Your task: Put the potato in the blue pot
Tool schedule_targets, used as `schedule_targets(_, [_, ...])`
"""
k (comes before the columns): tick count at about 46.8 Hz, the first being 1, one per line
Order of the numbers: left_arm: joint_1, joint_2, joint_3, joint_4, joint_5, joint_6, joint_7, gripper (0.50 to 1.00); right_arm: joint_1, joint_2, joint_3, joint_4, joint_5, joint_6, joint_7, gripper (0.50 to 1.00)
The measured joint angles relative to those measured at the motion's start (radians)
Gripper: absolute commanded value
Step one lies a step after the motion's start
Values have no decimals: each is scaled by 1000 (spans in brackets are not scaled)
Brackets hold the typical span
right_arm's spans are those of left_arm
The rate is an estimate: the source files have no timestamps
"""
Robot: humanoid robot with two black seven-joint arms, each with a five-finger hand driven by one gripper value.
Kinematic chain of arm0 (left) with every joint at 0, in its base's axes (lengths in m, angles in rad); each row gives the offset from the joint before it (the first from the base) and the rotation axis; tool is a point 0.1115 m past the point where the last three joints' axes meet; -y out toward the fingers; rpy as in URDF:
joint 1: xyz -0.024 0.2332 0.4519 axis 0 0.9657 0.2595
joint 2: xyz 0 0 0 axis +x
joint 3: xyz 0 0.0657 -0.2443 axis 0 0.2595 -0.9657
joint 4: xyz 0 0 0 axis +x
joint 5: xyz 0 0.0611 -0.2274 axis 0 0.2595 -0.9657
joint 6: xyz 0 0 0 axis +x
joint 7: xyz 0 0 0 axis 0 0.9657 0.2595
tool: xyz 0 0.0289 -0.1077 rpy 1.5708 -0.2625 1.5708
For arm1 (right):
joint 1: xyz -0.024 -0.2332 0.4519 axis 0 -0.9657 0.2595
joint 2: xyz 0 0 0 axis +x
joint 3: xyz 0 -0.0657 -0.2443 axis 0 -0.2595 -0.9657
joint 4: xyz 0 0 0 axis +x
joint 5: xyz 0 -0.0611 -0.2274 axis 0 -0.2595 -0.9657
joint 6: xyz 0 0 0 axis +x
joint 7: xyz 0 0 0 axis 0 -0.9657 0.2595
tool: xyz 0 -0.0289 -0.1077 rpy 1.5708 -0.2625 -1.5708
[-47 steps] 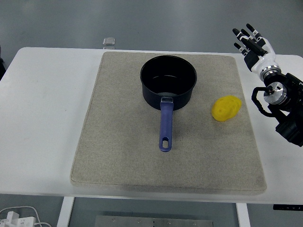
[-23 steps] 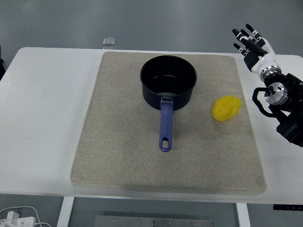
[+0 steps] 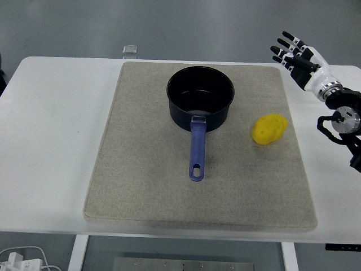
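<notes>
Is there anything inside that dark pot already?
The pot looks empty: only its dark, shiny bottom shows. Its near wall hides a little of the floor. The potato lies outside, on the mat.

right arm: enters from right edge | right robot hand [image 3: 298, 55]: raised, fingers spread, empty

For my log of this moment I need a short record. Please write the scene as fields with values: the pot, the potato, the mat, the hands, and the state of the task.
pot: blue pot, upright on the mat, empty, handle pointing to the near edge
potato: yellow potato, lying on the mat to the right of the pot, apart from it
mat: beige mat on the white table
right hand: right hand above the table's far right corner, fingers spread, holding nothing
left hand: not in view
task state: potato not yet in the pot, not yet grasped
</notes>
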Motion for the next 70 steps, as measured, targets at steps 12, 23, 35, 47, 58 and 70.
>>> schedule_targets(12, [2, 0, 0, 0, 0, 0, 0, 992, -39, -219, -34, 275, -133, 56, 1, 924])
schedule_targets(23, [5, 0, 0, 0, -1, 0, 0, 994, -81, -357, -52, 417, -360, 145, 30, 926])
schedule_targets(35, [8, 0, 0, -7, -1, 0, 0, 992, -76, -398, -50, 496, -708, 161, 203, 924])
schedule_targets(47, [8, 0, 0, -8, 0, 0, 0, 994, -74, -394, -51, 529, -929, 152, 320, 926])
schedule_targets(58, [8, 0, 0, -8, 0, 0, 0, 994, -81, -375, -55, 546, -1140, 84, 347, 924])
schedule_targets(70, [8, 0, 0, -6, 0, 0, 0, 994, -62, -367, -124, 519, -1202, -79, 346, 924])
